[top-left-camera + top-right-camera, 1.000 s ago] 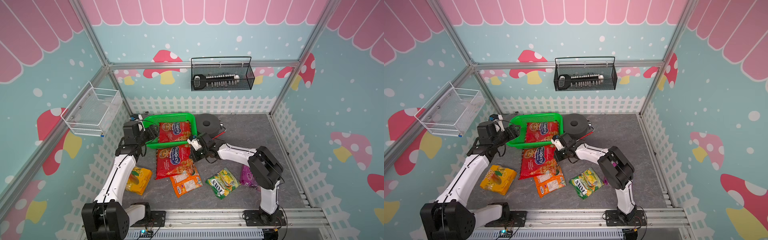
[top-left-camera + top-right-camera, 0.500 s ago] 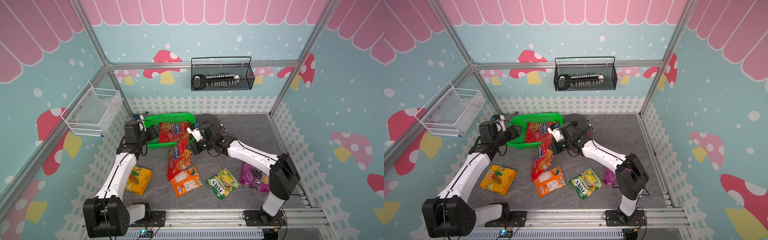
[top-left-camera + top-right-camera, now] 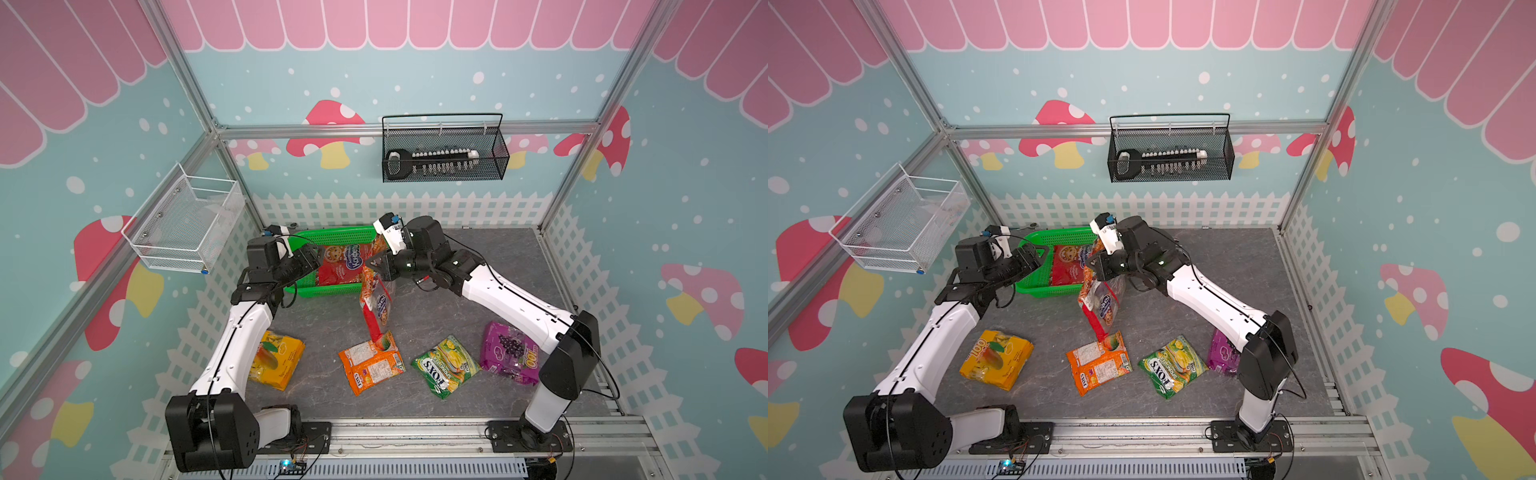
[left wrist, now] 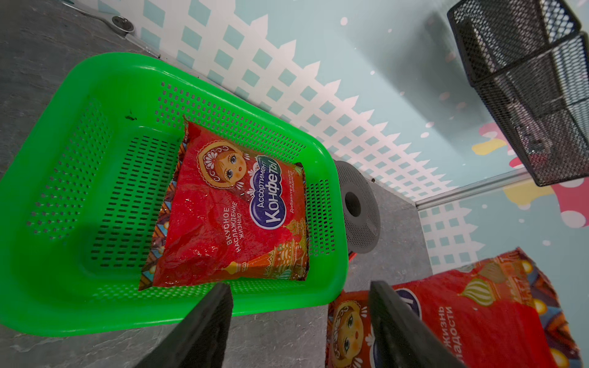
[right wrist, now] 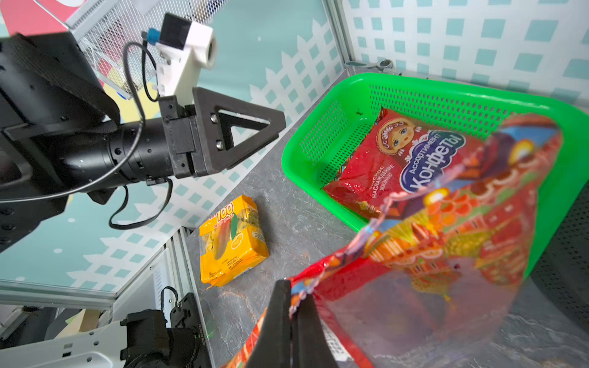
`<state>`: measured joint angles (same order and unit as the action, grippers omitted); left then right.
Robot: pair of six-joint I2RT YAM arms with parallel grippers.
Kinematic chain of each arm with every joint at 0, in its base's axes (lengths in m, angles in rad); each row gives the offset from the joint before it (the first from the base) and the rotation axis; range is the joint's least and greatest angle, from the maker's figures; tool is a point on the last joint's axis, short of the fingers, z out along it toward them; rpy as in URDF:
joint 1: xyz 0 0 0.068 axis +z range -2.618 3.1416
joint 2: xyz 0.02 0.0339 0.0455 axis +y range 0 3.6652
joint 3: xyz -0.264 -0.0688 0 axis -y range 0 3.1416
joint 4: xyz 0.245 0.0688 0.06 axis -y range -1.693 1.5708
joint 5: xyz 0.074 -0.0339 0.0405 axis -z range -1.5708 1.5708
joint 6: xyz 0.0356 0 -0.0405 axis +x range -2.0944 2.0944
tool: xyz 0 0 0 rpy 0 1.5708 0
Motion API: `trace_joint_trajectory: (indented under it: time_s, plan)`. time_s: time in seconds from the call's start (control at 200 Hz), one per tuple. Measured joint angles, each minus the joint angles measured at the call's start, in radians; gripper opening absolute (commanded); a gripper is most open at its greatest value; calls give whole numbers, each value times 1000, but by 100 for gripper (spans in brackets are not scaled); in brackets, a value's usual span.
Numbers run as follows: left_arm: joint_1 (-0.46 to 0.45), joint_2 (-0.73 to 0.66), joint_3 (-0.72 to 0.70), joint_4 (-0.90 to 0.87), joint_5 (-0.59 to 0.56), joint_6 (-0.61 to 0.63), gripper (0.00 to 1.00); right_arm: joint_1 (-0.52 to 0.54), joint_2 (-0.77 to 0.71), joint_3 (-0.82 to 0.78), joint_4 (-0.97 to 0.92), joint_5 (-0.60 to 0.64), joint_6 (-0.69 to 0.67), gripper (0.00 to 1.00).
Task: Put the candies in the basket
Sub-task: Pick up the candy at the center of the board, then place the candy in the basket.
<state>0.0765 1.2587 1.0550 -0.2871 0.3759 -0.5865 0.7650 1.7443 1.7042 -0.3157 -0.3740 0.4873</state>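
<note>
Now, right claw (image 3: pixel 372 266): pinched shut on the top edge of a red bag (image 3: pixel 376 303), which hangs just off the basket's (image 3: pixel 332 235) near right corner.
Left claw (image 3: pixel 309 259): open, empty, by the basket's left rim.
Writing: second red bag (image 4: pixel 229 216), flat in the basket, reads "Ассортимент Конфеты" in a blue oval; green bag (image 3: pixel 449 365) "FOX'S"; yellow bag (image 5: pixel 232 242) and purple bag (image 3: pixel 509 351) "100".
Left wrist view: grey spool (image 4: pixel 360 210) just beside the basket's right end; my right arm covers it in both top views.
Top views: orange bag (image 3: pixel 372 365), under the hanging bag's low corner.
Room: basket's left half shows bare mesh; open floor (image 3: pixel 519 257) right of it.
</note>
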Motion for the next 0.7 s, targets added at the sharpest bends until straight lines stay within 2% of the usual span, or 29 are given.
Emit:
trace_joint_trajectory:
  time_s: [0.225, 0.525, 0.7]
  plan:
    - [29, 65, 5, -70, -64, -142, 72, 3, 104, 250, 1, -16, -24, 0]
    - [48, 71, 5, -130, -139, -170, 71, 1, 433, 605, 32, -38, 15, 0]
    - [48, 50, 3, -153, -201, -165, 70, 0, 597, 734, 56, -29, 48, 0]
